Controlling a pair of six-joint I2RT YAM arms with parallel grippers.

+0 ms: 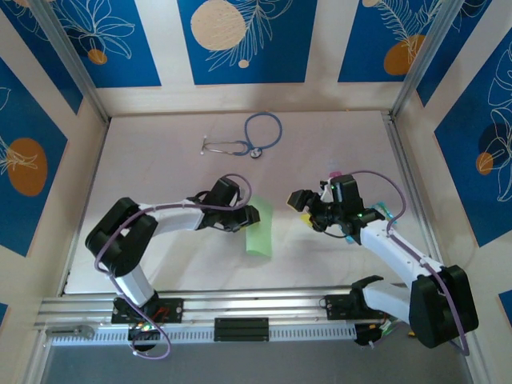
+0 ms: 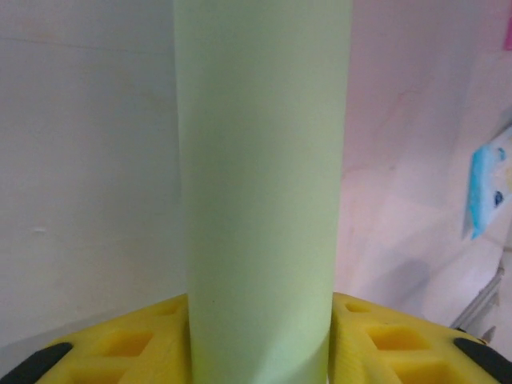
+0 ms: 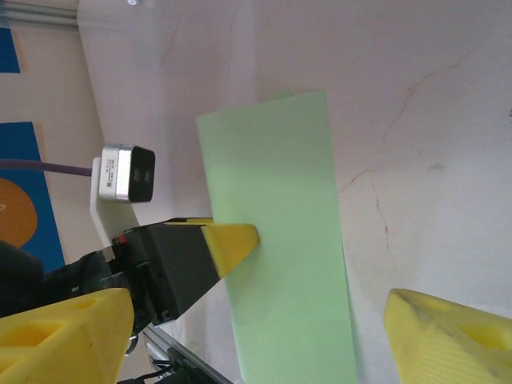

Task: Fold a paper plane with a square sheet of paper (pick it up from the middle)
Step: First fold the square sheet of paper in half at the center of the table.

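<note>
Straddling the green paper (image 1: 259, 232) at its left long edge, left jaws are part open around it. Paper is a narrow folded strip between the two sets of jaws, on or just over the worktop (image 1: 160, 168), can't tell which. Its long axis runs near-to-far, far end pointing at the worktop's far side. Right jaws stand wide apart, empty, just right of the strip, facing its free long edge.
</note>
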